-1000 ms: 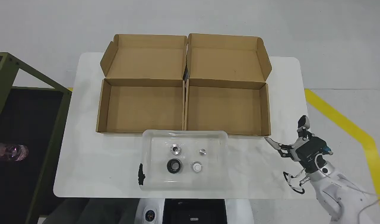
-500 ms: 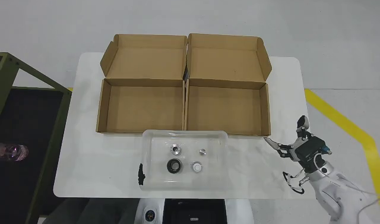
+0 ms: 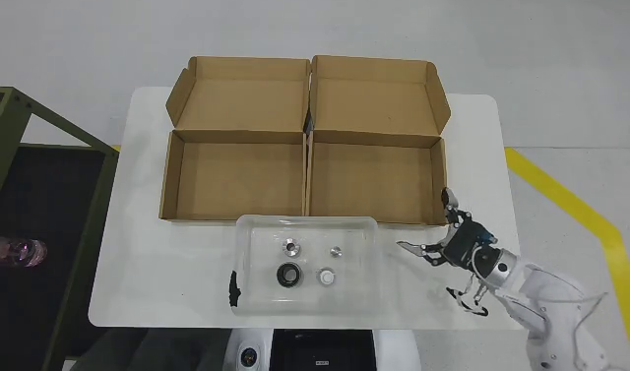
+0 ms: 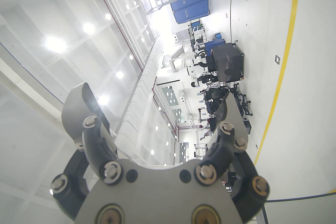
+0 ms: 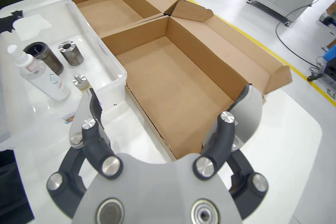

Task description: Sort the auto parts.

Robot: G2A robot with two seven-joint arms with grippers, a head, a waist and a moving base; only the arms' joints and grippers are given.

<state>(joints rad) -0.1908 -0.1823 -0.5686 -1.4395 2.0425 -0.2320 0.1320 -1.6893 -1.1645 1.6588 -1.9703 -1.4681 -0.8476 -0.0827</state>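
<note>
Right end effector (image 5: pixel 169 101) spread wide, empty, over the desk (image 3: pixel 472 154) between the tray (image 3: pixel 305 217) and the right box (image 3: pixel 374 182). Parts (image 5: pixel 71 53) stand in the tray, beside a bottle (image 5: pixel 42 72). Left end effector (image 4: pixel 155 104) likewise wide and empty

Table (image 3: pixel 148 223): white, rounded corners.
Middle: left cardboard box (image 3: pixel 236 179) and right cardboard box (image 3: pixel 372 182), open, touching.
Near edge: clear tray (image 3: pixel 261 273), just beside both boxes.

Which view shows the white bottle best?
Right wrist view: the white bottle stands side-on in the clear tray, nozzle and label visible. Top view reduces it to a small dot from above. Left wrist view faces the hall ceiling.
</note>
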